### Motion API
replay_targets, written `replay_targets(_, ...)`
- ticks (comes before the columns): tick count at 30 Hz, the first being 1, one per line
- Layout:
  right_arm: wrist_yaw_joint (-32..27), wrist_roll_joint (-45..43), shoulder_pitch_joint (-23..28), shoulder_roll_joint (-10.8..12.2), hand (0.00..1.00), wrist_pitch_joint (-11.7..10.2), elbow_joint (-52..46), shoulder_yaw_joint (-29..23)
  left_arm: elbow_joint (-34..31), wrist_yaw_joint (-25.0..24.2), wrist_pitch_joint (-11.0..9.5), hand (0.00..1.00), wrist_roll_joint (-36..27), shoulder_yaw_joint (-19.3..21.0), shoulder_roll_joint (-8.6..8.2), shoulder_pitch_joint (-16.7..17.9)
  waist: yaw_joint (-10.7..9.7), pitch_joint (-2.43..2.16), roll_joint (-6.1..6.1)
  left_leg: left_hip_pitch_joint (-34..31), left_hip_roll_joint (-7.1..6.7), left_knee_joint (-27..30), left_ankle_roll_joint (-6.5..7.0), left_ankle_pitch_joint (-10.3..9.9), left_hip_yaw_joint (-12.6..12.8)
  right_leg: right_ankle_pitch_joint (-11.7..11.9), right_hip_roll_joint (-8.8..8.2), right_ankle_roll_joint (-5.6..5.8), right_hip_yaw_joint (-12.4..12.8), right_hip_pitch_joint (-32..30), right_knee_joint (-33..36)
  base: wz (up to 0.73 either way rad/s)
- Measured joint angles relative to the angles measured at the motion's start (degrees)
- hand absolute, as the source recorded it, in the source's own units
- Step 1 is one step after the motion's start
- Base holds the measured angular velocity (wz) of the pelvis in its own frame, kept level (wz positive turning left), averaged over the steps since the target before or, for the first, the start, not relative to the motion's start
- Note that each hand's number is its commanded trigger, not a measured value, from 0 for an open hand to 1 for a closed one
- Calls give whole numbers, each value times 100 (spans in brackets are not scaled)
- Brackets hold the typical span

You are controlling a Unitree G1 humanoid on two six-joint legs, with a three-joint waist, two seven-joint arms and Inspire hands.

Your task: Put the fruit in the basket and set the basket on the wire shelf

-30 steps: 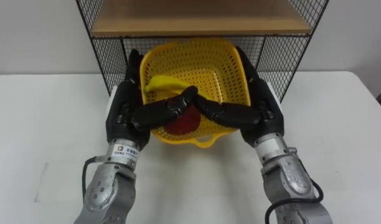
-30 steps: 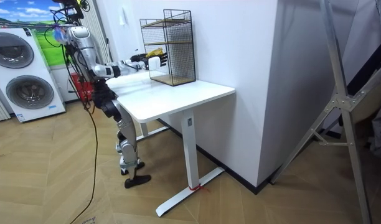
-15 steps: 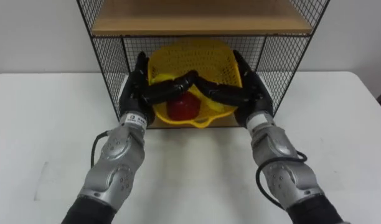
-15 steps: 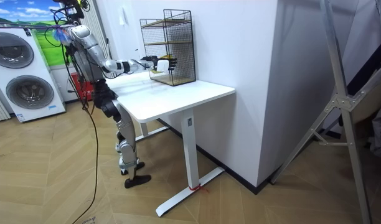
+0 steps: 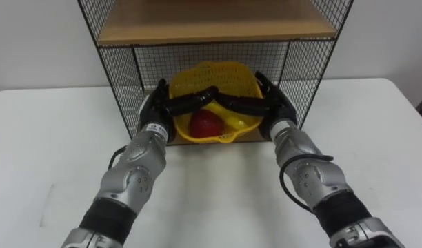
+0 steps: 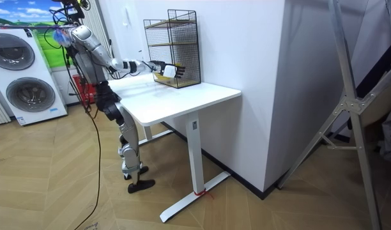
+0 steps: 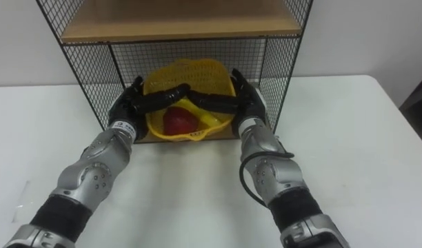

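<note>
A yellow perforated basket sits inside the lower level of the black wire shelf, on its wooden bottom board. In it lie a red apple and a yellow banana. My left hand holds the basket's left wall and my right hand its right wall. Fingers run along the outside and both thumbs reach over the rim above the fruit. In the room view I stand at the table's left end with both arms stretched out to the shelf.
The wire shelf stands at the back of the white table, against the wall, with a wooden upper board close above the basket. Mesh sides flank both hands. Washing machines stand behind me.
Both arms have stretched forward and carried the basket from in front of the shelf into its lower level. The fruit stayed in the basket.
</note>
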Motion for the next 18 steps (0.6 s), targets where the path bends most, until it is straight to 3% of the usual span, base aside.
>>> replay_targets(7, -76, -12, -6, 8, 0, 84, -40, 15, 9, 234, 114, 0, -2, 4, -30, -61, -15, -4, 18, 1, -1, 2, 2, 1, -3, 1, 0, -1, -11, 6, -1, 0)
replay_targets(18, -144, -266, 3, 13, 0, 120, -39, 24, 77, 286, 134, 0, 256, 0, -38, -50, -20, -20, 104, 25, -3, -17, -8, -1, 3, 0, -2, 0, -25, 18, 0, 0)
